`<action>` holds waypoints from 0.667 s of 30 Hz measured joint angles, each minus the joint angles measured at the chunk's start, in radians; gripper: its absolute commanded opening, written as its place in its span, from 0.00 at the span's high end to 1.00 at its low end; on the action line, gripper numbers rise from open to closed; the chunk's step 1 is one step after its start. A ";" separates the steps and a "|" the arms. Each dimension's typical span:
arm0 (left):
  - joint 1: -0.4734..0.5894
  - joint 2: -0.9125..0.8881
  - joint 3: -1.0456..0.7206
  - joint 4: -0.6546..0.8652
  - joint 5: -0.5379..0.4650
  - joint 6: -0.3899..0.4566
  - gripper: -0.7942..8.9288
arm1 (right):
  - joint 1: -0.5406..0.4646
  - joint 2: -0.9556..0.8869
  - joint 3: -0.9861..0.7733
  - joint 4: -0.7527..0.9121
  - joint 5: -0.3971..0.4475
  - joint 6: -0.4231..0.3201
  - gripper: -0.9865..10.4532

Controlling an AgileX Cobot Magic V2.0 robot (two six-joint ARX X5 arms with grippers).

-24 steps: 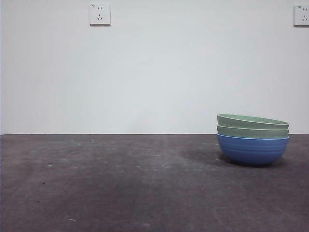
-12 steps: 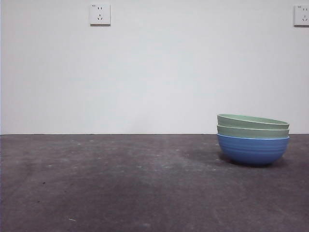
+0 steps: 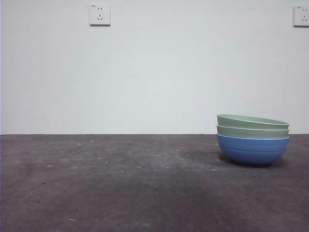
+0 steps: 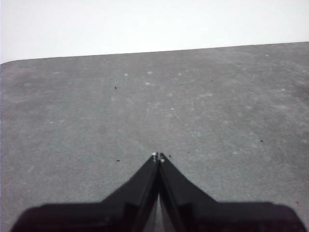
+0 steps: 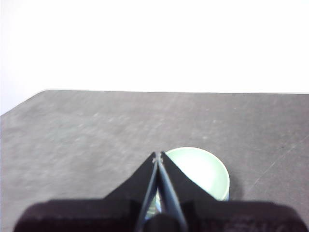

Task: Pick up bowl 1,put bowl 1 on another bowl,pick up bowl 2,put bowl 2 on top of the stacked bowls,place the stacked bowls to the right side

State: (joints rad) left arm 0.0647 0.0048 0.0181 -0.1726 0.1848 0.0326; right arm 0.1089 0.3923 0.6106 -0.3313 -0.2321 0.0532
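The stack (image 3: pixel 253 140) sits upright, rims up, at the table's (image 3: pixel 120 183) right: two green bowls nested in the blue bowl (image 3: pixel 253 151). The closed, empty right tool (image 5: pixel 158 157) hides part of it; the left tool (image 4: pixel 158 156) is closed and empty too.

Low front camera looks level across the table (image 3: pixel 120 193); both wrist cameras look down on it.

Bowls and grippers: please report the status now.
Left gripper and right gripper shut, empty. Stacked bowls standing free on table, right side. Nothing in the way.
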 measured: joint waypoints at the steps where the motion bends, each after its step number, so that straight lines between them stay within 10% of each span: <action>1: 0.000 0.000 0.000 0.000 0.000 0.000 0.92 | -0.003 -0.036 -0.067 0.050 0.000 0.000 0.91; 20: 0.000 0.000 0.000 0.000 0.000 0.000 0.92 | -0.004 -0.359 -0.587 0.183 0.057 0.009 0.91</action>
State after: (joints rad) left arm 0.0647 0.0048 0.0181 -0.1726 0.1848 0.0326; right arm 0.1047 0.0330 0.0235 -0.1486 -0.1753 0.0624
